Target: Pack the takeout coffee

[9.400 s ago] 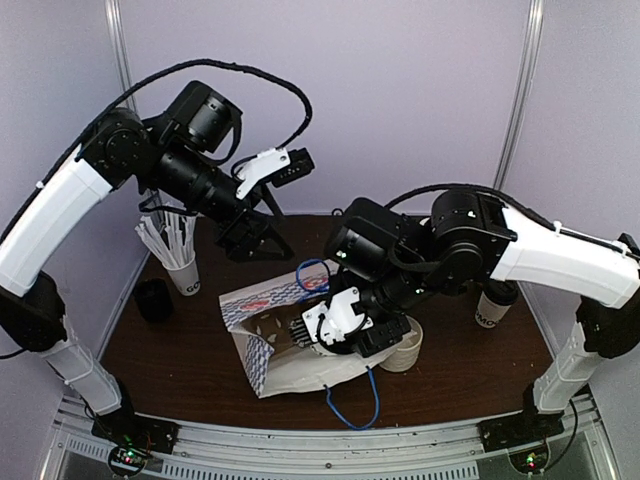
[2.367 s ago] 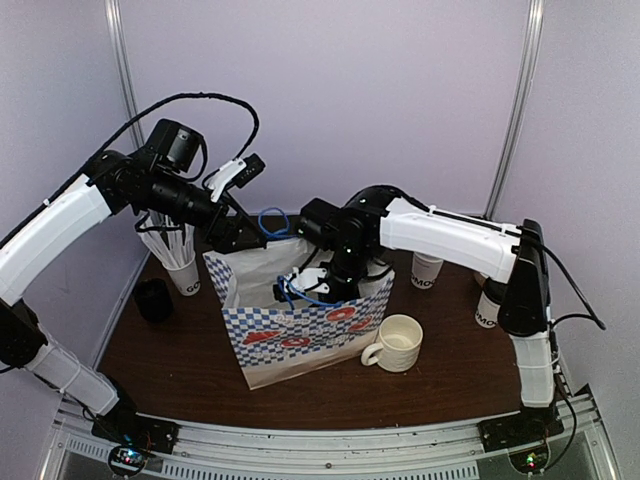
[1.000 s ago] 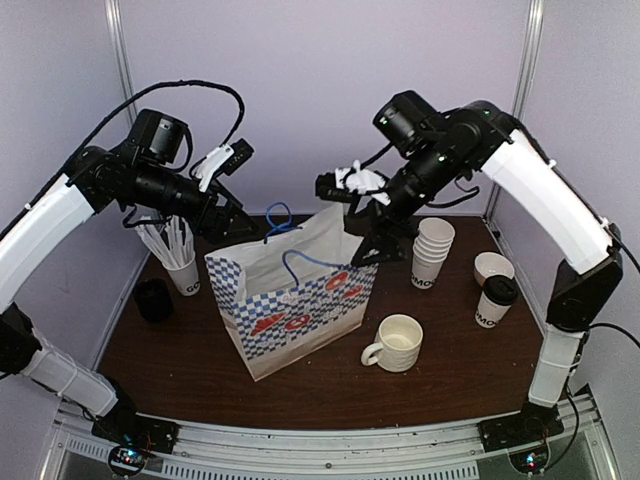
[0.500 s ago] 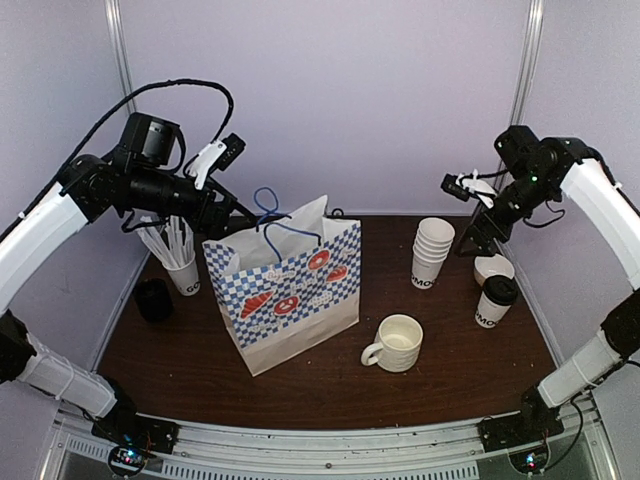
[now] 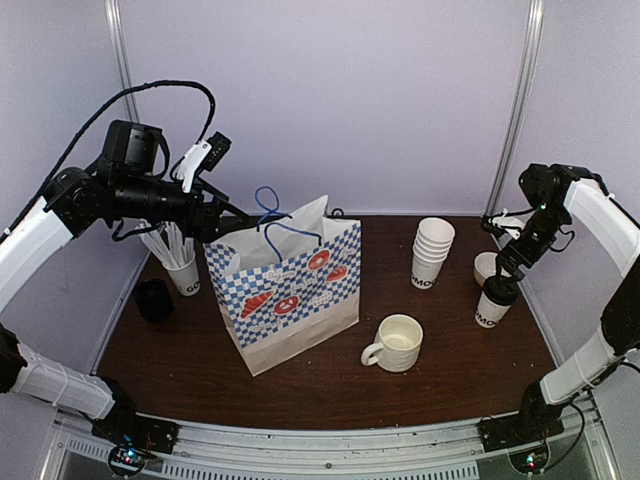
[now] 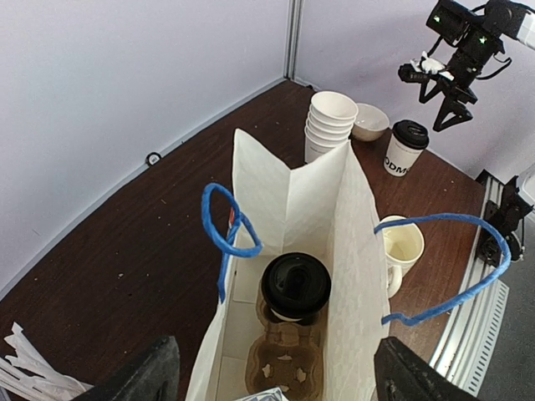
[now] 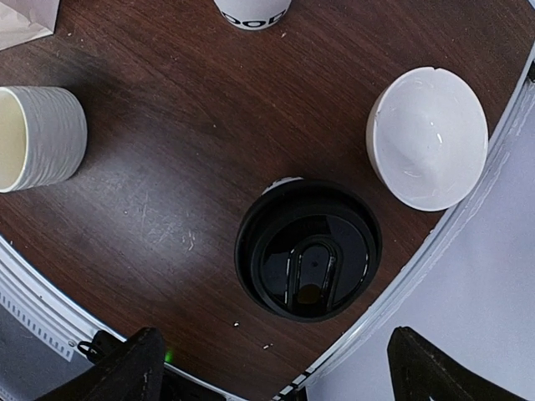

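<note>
Here your right jaws hung wide apart directly over the lidded cup [image 7: 308,259] on the counter [image 7: 167,192]; the second cup [image 6: 296,286] sat in the bag [image 6: 351,217] beneath your parted left jaws. The lidded cup looked light and crushable, best gripped gently on the paper wall under the lid.

The left pincer [image 6: 276,386] is hovering over the bag [image 6: 351,217], and below it one coffee cup [image 6: 295,286] is sitting at the far end of the carrier [image 6: 280,363] on the bag's bottom. The right pincer [image 7: 280,372] is hanging directly above the other coffee cup [image 7: 308,261] on the table [image 7: 167,192]. The bowl [image 7: 428,138] is lying just beside that cup, and the mug [image 7: 38,138] is standing well apart on the opposite side.
</note>
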You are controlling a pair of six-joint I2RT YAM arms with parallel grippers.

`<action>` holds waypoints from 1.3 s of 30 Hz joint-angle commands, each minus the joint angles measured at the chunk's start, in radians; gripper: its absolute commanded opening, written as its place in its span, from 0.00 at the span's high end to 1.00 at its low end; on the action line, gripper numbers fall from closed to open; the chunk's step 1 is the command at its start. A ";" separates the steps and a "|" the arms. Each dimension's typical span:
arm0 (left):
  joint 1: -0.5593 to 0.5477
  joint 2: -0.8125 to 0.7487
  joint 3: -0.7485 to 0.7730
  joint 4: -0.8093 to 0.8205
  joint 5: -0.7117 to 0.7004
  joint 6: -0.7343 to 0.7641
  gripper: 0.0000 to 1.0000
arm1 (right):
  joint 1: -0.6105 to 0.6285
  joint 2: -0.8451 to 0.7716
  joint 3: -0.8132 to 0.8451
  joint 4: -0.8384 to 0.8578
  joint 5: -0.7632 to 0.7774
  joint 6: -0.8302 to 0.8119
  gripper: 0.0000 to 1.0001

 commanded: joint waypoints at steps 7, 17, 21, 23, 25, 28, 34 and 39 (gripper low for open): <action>-0.004 -0.022 -0.027 0.048 -0.007 -0.012 0.16 | -0.010 0.111 0.019 0.014 0.057 -0.023 0.06; -0.004 -0.007 -0.030 0.044 -0.003 -0.007 0.16 | -0.010 0.193 0.025 0.029 0.062 -0.026 0.09; -0.004 -0.007 -0.033 0.046 0.002 -0.006 0.16 | -0.010 0.203 0.015 0.040 0.075 -0.029 0.09; -0.004 -0.005 -0.033 0.046 0.002 -0.006 0.16 | -0.011 0.211 0.014 0.043 0.077 -0.030 0.10; -0.004 -0.004 -0.033 0.046 0.003 -0.006 0.16 | -0.011 0.216 0.013 0.044 0.077 -0.030 0.10; -0.004 -0.002 -0.035 0.046 0.005 -0.006 0.16 | -0.011 0.220 0.011 0.050 0.084 -0.030 0.10; -0.004 0.004 -0.038 0.048 0.011 -0.004 0.16 | -0.017 0.227 0.005 0.051 0.092 -0.033 0.10; -0.004 0.007 -0.038 0.049 0.016 -0.004 0.16 | -0.021 0.227 -0.005 0.050 0.090 -0.033 0.10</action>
